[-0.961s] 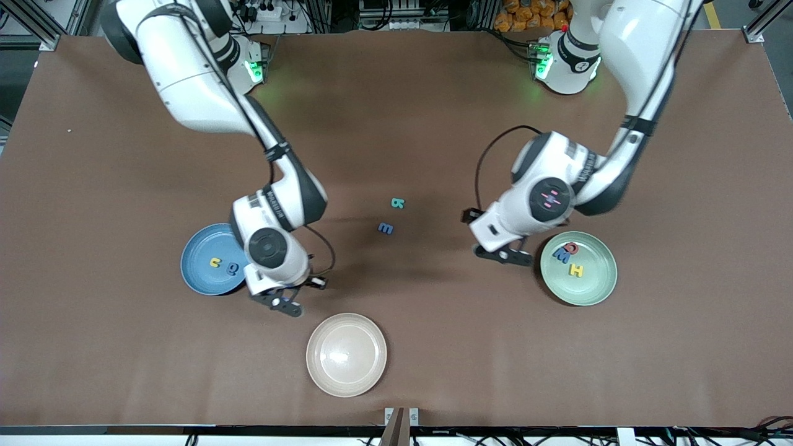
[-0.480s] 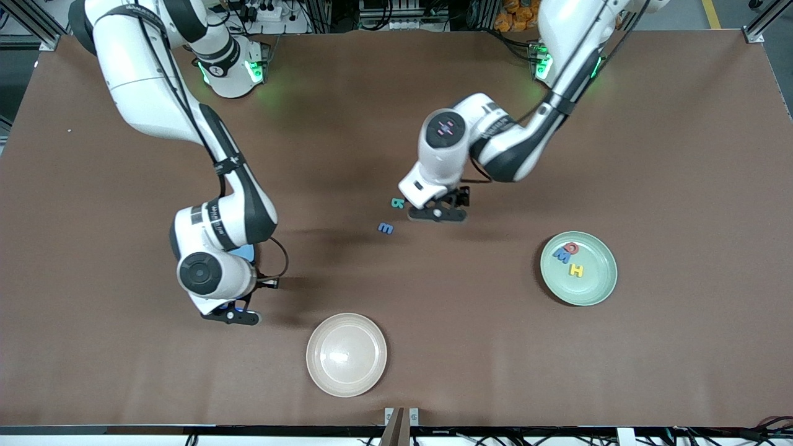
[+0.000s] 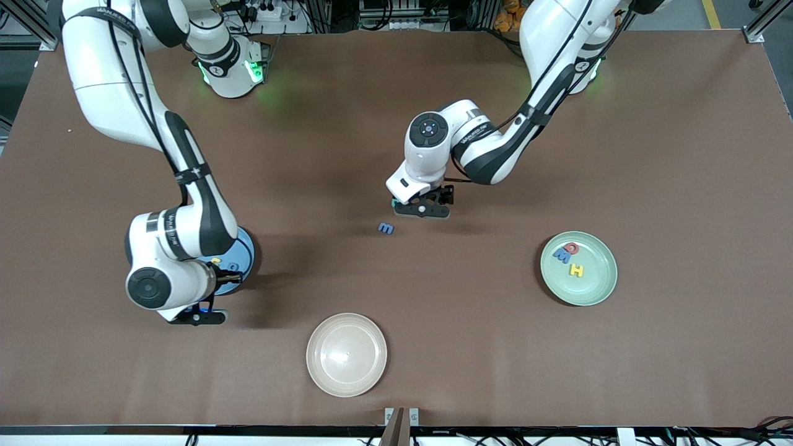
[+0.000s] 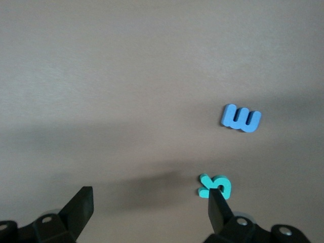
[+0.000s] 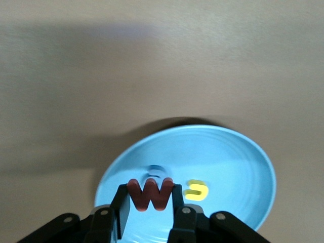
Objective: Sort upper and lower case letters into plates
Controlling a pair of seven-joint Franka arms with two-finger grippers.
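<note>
The right end effector (image 5: 150, 202) pinches a red letter (image 5: 150, 193) over the sky blue plate (image 5: 238, 167), which sits toward the right arm's end of the desk (image 3: 396, 371); releasing low keeps it from bouncing off. The left end effector (image 4: 149, 205), spread wide, hangs low over the teal letter (image 4: 215, 185) mid-desk and should centre on it before pinching. A blue letter (image 3: 385, 228) lies just beside. The mint plate (image 3: 598, 285) holds three letters. The desk is plain brown; cables and frames line its edge where the bases stand.
</note>
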